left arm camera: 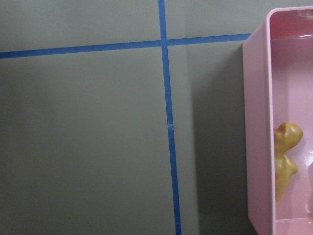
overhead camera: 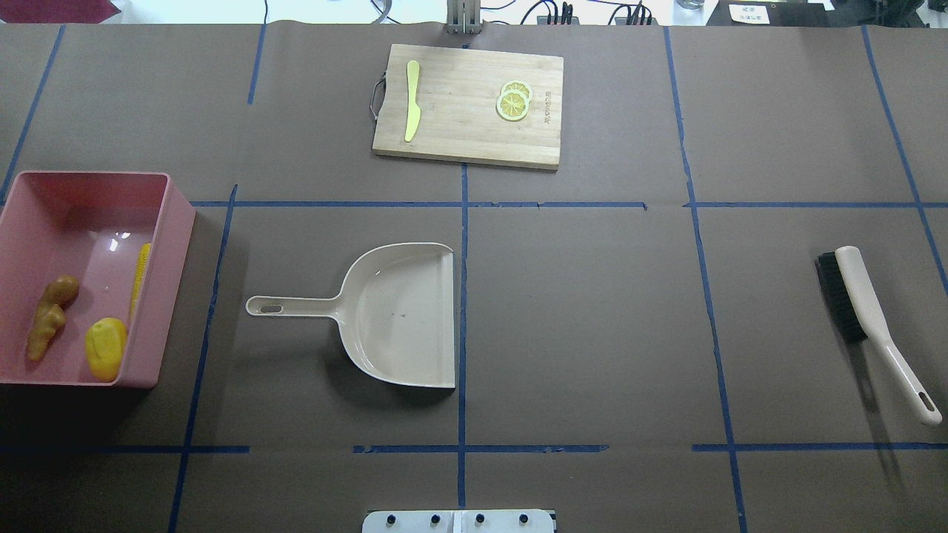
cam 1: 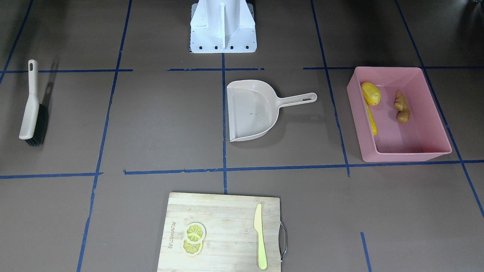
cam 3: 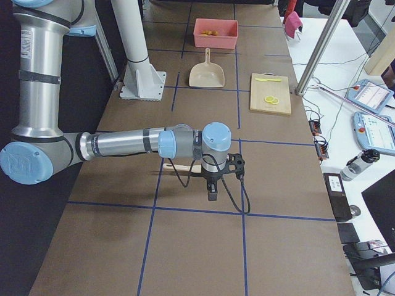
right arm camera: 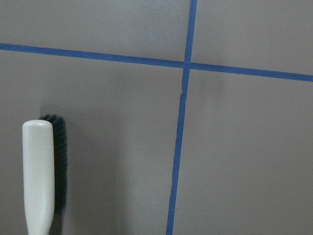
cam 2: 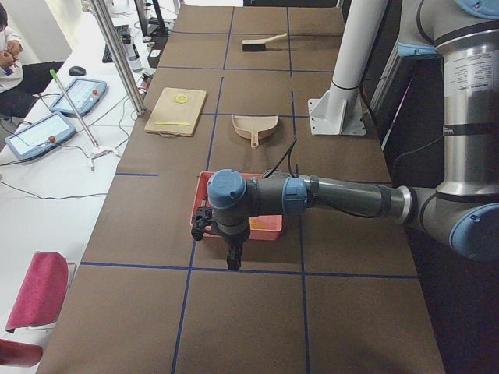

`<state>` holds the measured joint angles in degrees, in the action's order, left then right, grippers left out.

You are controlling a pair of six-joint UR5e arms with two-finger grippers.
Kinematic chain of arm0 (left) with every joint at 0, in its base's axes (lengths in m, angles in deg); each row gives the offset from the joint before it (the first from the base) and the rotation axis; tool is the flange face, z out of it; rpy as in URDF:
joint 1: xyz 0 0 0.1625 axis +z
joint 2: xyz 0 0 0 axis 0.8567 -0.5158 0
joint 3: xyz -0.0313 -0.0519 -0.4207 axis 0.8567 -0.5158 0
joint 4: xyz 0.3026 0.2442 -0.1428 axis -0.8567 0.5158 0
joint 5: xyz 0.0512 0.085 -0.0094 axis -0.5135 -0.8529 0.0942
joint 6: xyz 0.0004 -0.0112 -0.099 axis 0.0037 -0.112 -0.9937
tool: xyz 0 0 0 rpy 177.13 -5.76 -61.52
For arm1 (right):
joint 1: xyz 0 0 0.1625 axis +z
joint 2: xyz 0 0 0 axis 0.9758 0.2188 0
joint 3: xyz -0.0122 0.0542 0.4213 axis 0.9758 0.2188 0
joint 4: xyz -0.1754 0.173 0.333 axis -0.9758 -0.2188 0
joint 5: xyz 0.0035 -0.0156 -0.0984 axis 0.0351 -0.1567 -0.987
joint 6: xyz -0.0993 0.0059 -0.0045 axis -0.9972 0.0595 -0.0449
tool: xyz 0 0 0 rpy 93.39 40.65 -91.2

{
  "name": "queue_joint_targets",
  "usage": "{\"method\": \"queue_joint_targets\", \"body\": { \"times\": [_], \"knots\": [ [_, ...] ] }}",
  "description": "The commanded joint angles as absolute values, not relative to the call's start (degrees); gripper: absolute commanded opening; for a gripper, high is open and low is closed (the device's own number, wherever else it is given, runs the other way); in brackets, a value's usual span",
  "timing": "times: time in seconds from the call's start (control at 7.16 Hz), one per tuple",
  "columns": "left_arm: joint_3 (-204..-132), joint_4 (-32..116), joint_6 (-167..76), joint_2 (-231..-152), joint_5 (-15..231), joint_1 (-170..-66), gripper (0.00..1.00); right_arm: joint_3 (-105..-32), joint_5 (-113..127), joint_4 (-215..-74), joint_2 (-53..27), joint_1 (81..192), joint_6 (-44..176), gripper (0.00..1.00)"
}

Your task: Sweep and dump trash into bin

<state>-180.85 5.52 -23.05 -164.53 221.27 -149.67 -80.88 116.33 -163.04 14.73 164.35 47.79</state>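
Left jaws: seen only from the side camera, hanging below the left arm (cam 2: 343, 199) over the bin's near end, well left of the dustpan (overhead camera: 404, 318); can't tell if open or closed. That arm's wrist blocks part of the bin there. Left wrist view cuts the bin off, and only the ginger root shows in it.

Bin (overhead camera: 174, 252) sits well left of the dustpan. All three trash pieces are inside: ginger root (overhead camera: 50, 314), rounded yellow lump (overhead camera: 105, 348), and corn cob (overhead camera: 139, 277) along the wall nearest the dustpan.

Right jaws: side view only, can't tell. The right arm (cam 3: 123, 143) covers most of the brush (overhead camera: 866, 311), far right of the dustpan.

Brown counter (overhead camera: 592, 333) with blue tape grid (overhead camera: 463, 414). Cutting board (overhead camera: 459, 126) lies beyond the dustpan at the far edge, with knife (overhead camera: 412, 111) and lemon slices (overhead camera: 513, 102). Operator desks with tablets run beyond that edge.

A wide counter stretch separates dustpan and brush.
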Motion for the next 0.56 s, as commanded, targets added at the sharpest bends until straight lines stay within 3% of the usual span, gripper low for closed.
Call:
{"method": "queue_joint_targets", "body": {
  "times": [0.0,0.42],
  "knots": [
    [-180.6,5.7,-23.0,-164.8,221.1,-149.6,1.0,-81.0,118.2,-162.9,14.8,164.4,47.6,1.0],
    [-182.1,5.6,-23.0,-166.5,221.2,-149.6,1.0,-81.2,119.2,-162.8,14.8,164.4,47.6,1.0]
  ]
}}
